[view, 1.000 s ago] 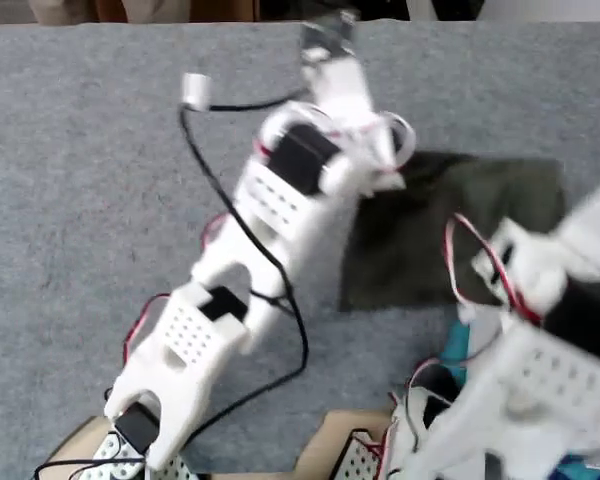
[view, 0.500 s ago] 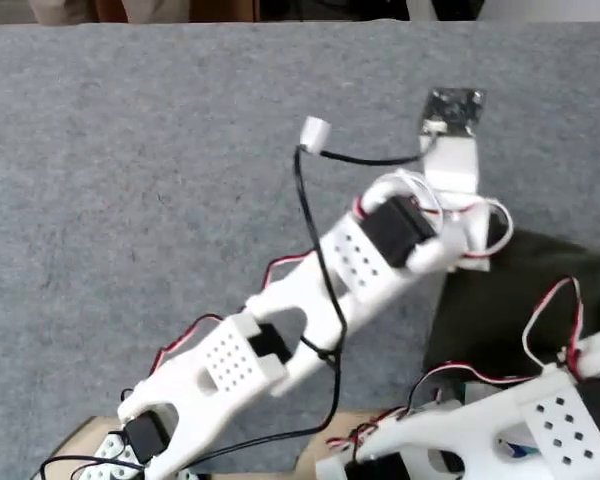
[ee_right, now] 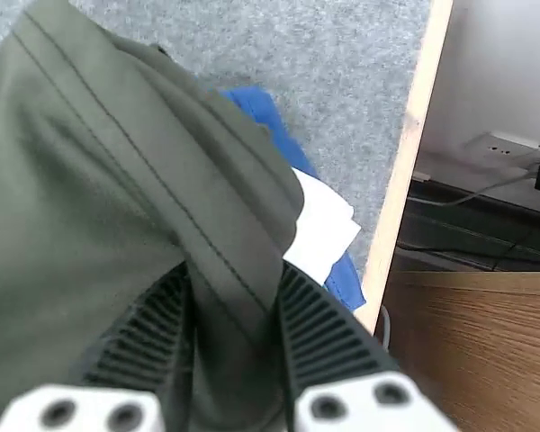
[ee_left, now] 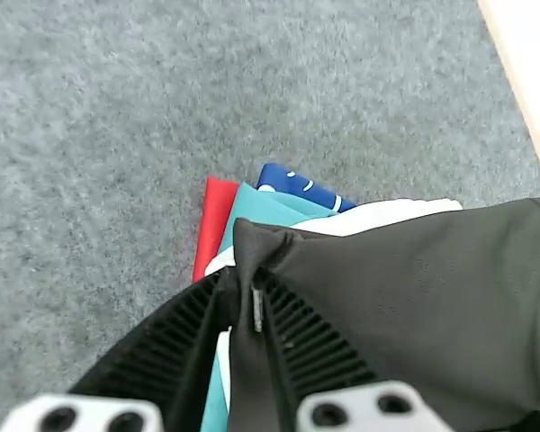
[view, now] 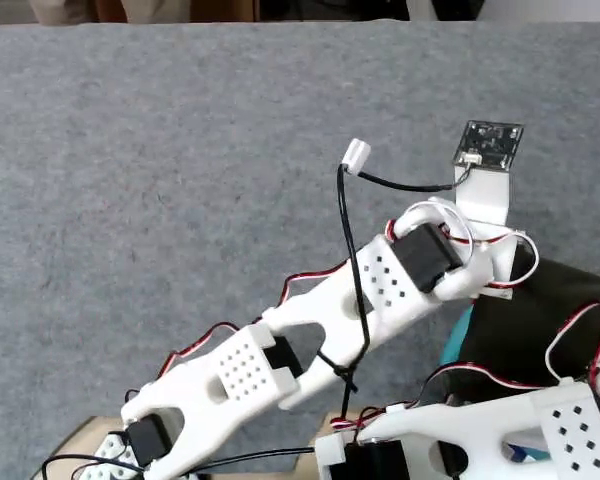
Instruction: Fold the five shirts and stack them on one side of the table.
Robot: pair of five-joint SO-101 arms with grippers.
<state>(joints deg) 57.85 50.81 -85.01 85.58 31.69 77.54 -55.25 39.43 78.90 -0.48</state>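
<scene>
**Dark shirt (view: 545,320) gripped by both arms, over the stack.**
Left gripper (ee_left: 256,310) and right gripper (ee_right: 234,306): jaws of each clamped on a fold of the dark shirt. The shirt covers most of the stack (ee_left: 252,207) of red, teal, blue and white folded shirts. Grey tabletop (view: 180,150) lies beneath the stack.

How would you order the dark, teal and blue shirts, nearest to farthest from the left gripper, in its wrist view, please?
1. Dark shirt, pinched in the left gripper.
2. Teal shirt, just past the grip.
3. Blue shirt, peeking out beyond the teal.
</scene>
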